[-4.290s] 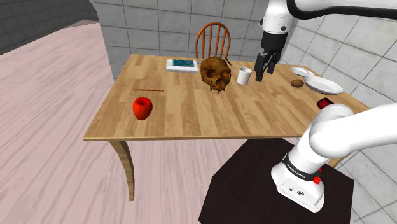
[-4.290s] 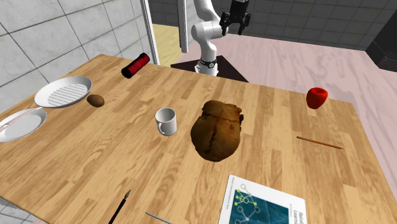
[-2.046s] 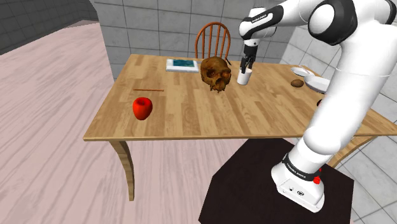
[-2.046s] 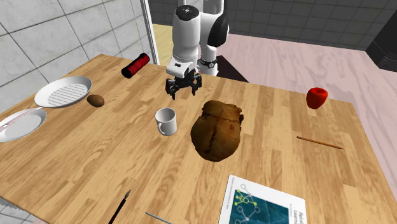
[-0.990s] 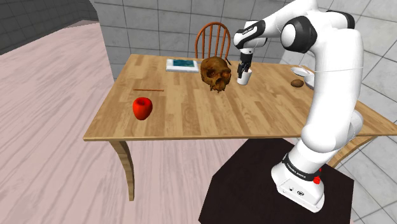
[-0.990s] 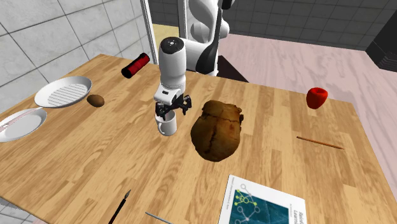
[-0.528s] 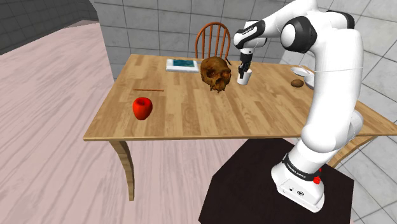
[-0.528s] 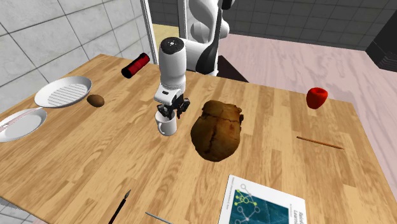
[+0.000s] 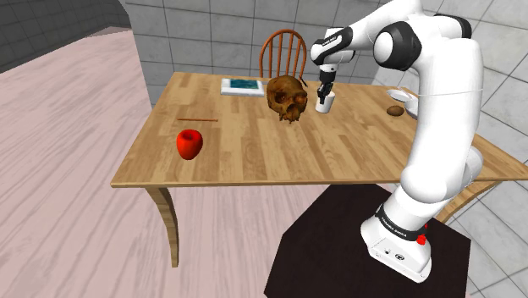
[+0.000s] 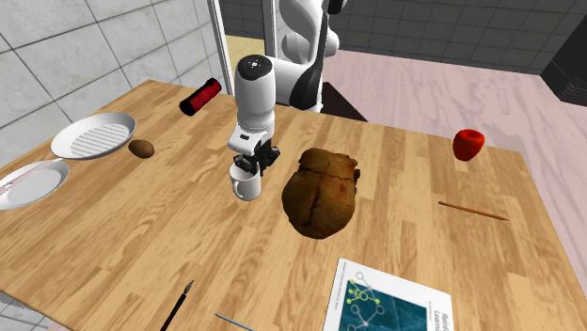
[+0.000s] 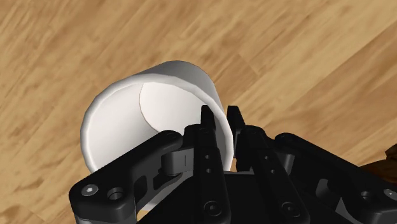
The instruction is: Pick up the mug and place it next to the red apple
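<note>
A white mug (image 9: 324,102) (image 10: 247,184) (image 11: 137,124) stands upright on the wooden table (image 9: 254,140), just beside a brown skull (image 9: 286,99) (image 10: 325,190). My black gripper (image 9: 323,92) (image 10: 252,165) (image 11: 221,121) comes down from above and is shut on the mug's rim, one finger inside the wall and one outside. The red apple (image 9: 189,143) (image 10: 468,144) lies far away near the table's opposite side, beyond the skull.
Two white plates (image 10: 92,134) (image 10: 28,182), a small brown lump (image 10: 142,149) and a red cylinder (image 10: 200,96) lie on one side of the mug. A booklet (image 10: 390,299), pencil (image 10: 473,211) and pen (image 10: 176,306) are also on the table. A wooden chair (image 9: 283,52) stands behind it.
The fingers have closed from wide apart onto the mug's rim over the last second. The arm and mug have stayed in place.
</note>
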Controlling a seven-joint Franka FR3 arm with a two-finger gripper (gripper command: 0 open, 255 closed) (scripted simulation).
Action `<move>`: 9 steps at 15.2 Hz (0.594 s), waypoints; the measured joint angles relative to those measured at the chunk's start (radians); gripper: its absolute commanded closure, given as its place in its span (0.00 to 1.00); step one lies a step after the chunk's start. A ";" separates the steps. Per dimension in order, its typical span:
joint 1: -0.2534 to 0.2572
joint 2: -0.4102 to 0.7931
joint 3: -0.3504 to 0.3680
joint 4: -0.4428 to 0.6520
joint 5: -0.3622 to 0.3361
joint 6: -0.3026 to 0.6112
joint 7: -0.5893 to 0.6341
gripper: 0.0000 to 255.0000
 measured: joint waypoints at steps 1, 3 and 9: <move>0.001 -0.003 -0.001 0.002 -0.001 -0.006 0.001 1.00; 0.001 -0.012 -0.003 0.010 -0.004 -0.022 0.001 1.00; 0.004 -0.039 -0.009 0.051 -0.014 -0.088 0.002 1.00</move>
